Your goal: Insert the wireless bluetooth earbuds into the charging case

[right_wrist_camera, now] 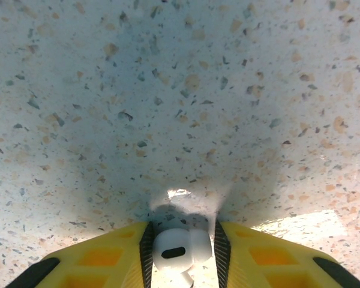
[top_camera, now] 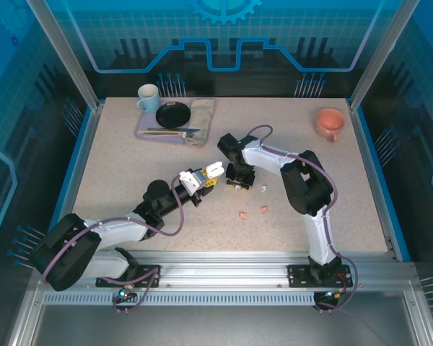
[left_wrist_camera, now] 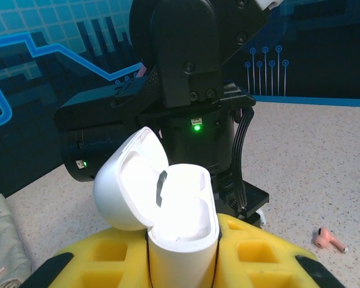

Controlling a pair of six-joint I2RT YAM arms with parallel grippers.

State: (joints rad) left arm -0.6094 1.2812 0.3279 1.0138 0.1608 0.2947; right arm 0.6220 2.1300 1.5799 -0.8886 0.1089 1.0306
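Speckled table (top_camera: 130,173) in a blue-walled cell: you hold the case, and one earbud sits between fingers.
Your left gripper (left_wrist_camera: 183,264) is clamped on the white case (left_wrist_camera: 183,222), which stands upright with its lid swung open. Just right of the case, your right gripper (right_wrist_camera: 181,252) points down at the table with a white earbud (right_wrist_camera: 174,249) close between its fingers; you cannot tell whether they pinch it. Two pink earbuds (top_camera: 242,215) lie on the table right of the case, nearer the arm bases.
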